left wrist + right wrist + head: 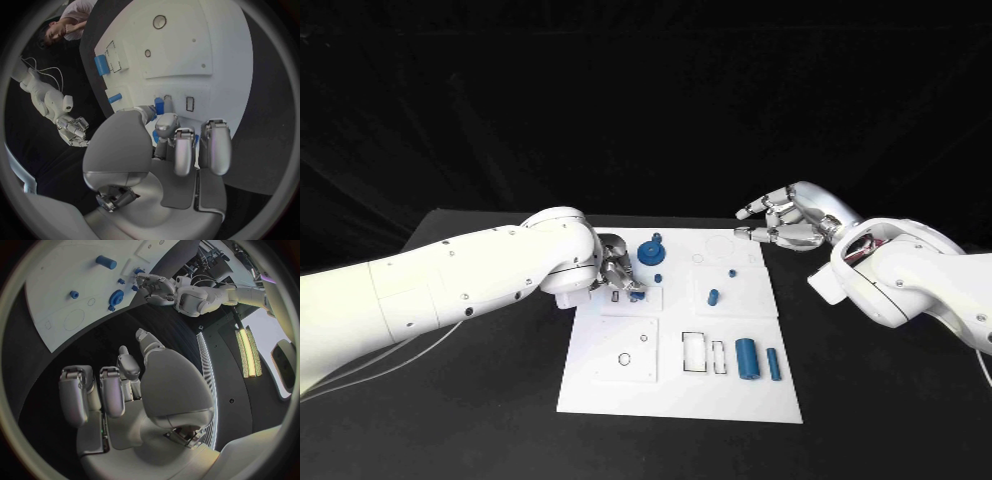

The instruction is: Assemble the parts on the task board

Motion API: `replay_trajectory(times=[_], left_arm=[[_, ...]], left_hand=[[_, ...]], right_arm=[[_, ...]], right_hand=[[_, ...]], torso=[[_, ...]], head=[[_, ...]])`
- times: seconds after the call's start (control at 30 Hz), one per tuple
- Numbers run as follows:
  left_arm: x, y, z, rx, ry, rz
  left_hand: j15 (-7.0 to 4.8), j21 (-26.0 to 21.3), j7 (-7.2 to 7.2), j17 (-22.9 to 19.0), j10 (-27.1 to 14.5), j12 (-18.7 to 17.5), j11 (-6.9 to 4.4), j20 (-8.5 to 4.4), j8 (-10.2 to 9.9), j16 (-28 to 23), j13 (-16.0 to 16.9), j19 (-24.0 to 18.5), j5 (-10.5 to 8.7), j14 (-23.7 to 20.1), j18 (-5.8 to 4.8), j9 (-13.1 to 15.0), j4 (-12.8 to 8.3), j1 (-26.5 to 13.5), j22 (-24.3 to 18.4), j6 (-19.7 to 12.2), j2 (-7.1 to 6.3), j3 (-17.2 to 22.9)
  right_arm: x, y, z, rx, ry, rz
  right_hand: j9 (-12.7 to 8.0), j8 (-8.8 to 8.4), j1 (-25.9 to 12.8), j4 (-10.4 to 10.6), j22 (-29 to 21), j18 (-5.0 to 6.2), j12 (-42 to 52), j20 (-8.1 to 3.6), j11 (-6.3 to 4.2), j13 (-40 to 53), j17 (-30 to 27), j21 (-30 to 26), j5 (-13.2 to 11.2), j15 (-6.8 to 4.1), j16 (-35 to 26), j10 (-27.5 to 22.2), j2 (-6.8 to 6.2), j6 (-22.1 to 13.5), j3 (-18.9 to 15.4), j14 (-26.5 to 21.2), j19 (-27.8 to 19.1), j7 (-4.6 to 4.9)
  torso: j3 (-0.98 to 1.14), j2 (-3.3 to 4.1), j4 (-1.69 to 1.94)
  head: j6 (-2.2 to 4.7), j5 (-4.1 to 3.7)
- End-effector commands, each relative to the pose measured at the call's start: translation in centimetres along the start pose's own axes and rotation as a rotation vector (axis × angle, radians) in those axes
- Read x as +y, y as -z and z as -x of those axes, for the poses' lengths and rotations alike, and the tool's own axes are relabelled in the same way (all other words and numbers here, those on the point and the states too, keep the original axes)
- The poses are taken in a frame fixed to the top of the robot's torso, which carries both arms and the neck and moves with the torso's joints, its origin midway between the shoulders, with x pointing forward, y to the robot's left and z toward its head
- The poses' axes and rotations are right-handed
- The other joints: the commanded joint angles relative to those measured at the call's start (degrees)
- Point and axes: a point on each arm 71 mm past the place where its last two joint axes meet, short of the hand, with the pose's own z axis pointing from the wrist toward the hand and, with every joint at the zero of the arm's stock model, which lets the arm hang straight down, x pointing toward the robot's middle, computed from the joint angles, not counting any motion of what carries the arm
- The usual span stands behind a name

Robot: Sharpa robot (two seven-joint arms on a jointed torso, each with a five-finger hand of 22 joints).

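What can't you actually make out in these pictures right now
- Head view: the left robot hand is closed on a small blue part; the part's exact shape is unclear.
- Left wrist view: a blue part sits behind the fingers; its shape is hidden.
- Right wrist view: the smallest parts on the board are too small to identify.

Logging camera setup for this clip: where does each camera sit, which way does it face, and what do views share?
Head view: from the robot's head, looking down at the task board; both white arms show, with the left hand and right hand.
Left wrist view: behind the left hand, facing the board; its palm and fingers show.
Right wrist view: behind the right hand, facing the board's edge and the left hand.
Shared: all see the board and the left hand.
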Motion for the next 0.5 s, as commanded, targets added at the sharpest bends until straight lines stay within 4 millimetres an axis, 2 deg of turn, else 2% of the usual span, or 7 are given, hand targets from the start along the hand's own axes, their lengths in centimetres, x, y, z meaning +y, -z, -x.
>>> replay_trajectory(times=[0.03,0.2,0.37,0.5], left_arm=[[-0.1,0.18,-0.1,0.01,0.03,-0.026],[0.33,0.6,0.01,-0.003,0.068,-0.036],[0.65,0.95,0.1,-0.019,0.093,-0.04],[0.69,1.13,0.11,-0.032,0.104,-0.044]], left_hand=[[0.19,-0.3,0.05,15.0,-0.2,-0.3,0.02,0.1,-0.2,0.2,-0.2,-0.3,-0.1,6.0,-0.67,0.3,-7.6,-0.5,4.0,0.2,-0.69,8.1],[0.14,-0.2,-0.07,15.1,0.2,-0.2,-0.07,0.08,0.0,0.2,-0.1,-0.1,-0.21,6.0,-0.71,1.0,-9.6,-1.9,4.3,0.4,-1.73,9.8],[-0.02,0.1,-0.29,15.1,1.0,0.8,-0.26,-0.01,0.4,0.2,0.8,0.4,-0.26,6.0,-0.89,1.6,-10.9,-2.8,5.1,0.7,-2.22,10.7],[-0.13,0.3,-0.4,15.1,1.4,1.1,-0.38,-0.13,0.6,0.2,1.1,0.7,-0.26,6.0,-0.98,2.3,-12.6,-3.2,5.6,0.8,-2.48,11.7]], right_arm=[[-0.01,-0.01,-0.23,0.019,0.004,0.003],[-0.11,0.02,-0.32,0.02,0.003,0.001],[-0.24,0.08,-0.3,0.018,0.003,-0.002],[-0.33,0.11,-0.24,0.016,0.003,-0.004]], right_hand=[[-0.1,0.32,-0.4,0.0,12.0,0.89,0.2,-0.4,-0.09,0.1,8.2,-0.3,0.2,-0.35,-0.2,0.3,0.15,0.4,-0.2,4.2,2.8,-0.14],[-0.1,0.33,-0.4,0.0,12.0,0.9,0.2,-0.41,-0.09,0.1,8.2,-0.3,0.3,-0.36,-0.2,0.3,0.15,0.4,-0.3,4.2,2.8,-0.14],[-0.1,0.34,-0.4,0.0,12.0,0.9,0.2,-0.41,-0.09,0.1,8.2,-0.3,0.3,-0.36,-0.2,0.3,0.15,0.4,-0.3,4.2,2.8,-0.14],[-0.1,0.35,-0.5,0.1,11.9,0.92,0.2,-0.42,-0.09,0.0,8.2,-0.4,0.3,-0.36,-0.2,0.3,0.14,0.4,-0.3,4.2,2.7,-0.14]], torso=[[0.05,0.04,0.04],[0.06,0.07,0.05],[0.1,0.03,0.15],[0.05,0.02,0.02]], head=[[0.09,0.05],[-0.12,0.15],[-0.14,0.23],[-0.22,0.32]])
